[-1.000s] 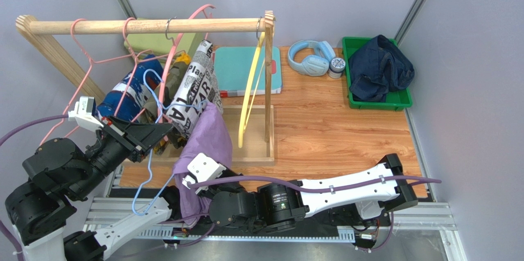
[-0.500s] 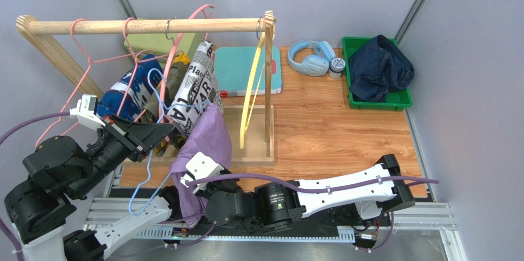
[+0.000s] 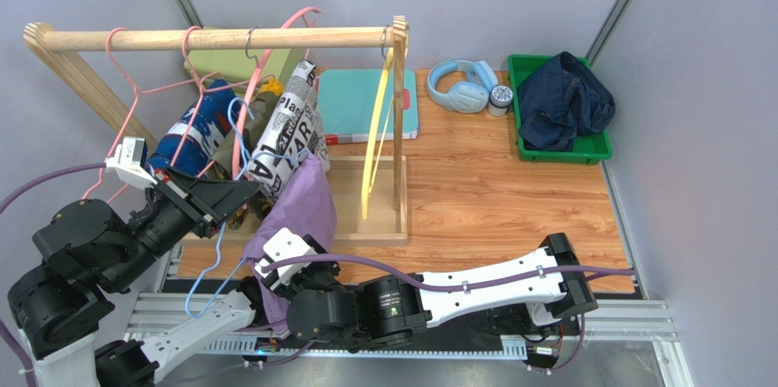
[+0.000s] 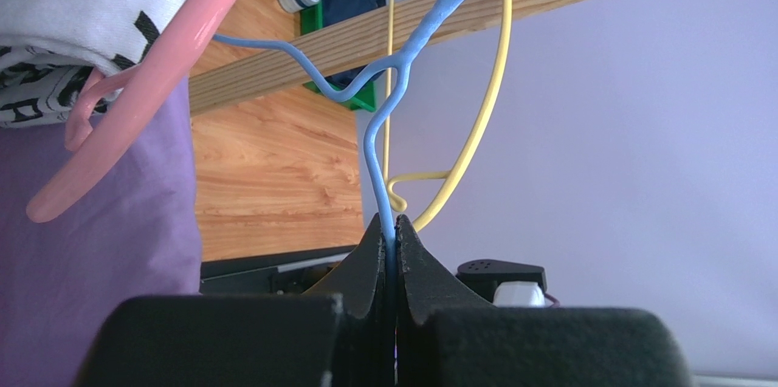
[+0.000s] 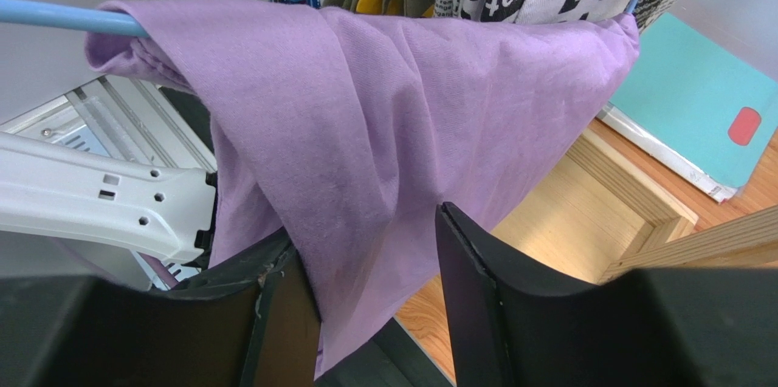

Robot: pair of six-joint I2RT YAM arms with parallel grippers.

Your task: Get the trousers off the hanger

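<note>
The purple trousers (image 3: 297, 214) (image 5: 383, 123) hang folded over the bar of a thin blue hanger (image 3: 224, 214) (image 4: 388, 114), off the rail at the table's near left. My left gripper (image 3: 239, 194) (image 4: 391, 237) is shut on the blue hanger's wire just below its neck. My right gripper (image 3: 274, 291) (image 5: 374, 264) is open below the trousers, and the hanging purple cloth drops between its two fingers (image 5: 475, 268). The lower hem is hidden behind the right arm in the top view.
A wooden rail (image 3: 219, 38) carries pink hangers (image 3: 123, 104), patterned clothes (image 3: 292, 127) and a yellow hanger (image 3: 374, 127). Behind lie a teal folder (image 3: 356, 100), blue headphones (image 3: 461, 86) and a green bin (image 3: 598, 145) holding dark cloth. The rack's base frame (image 3: 365, 223) sits on the table's left half.
My right arm has slid left and slightly toward the near edge under the trousers. The left gripper has stayed nearly in place; the blue hanger has turned a little, and the cloth swung with it.
</note>
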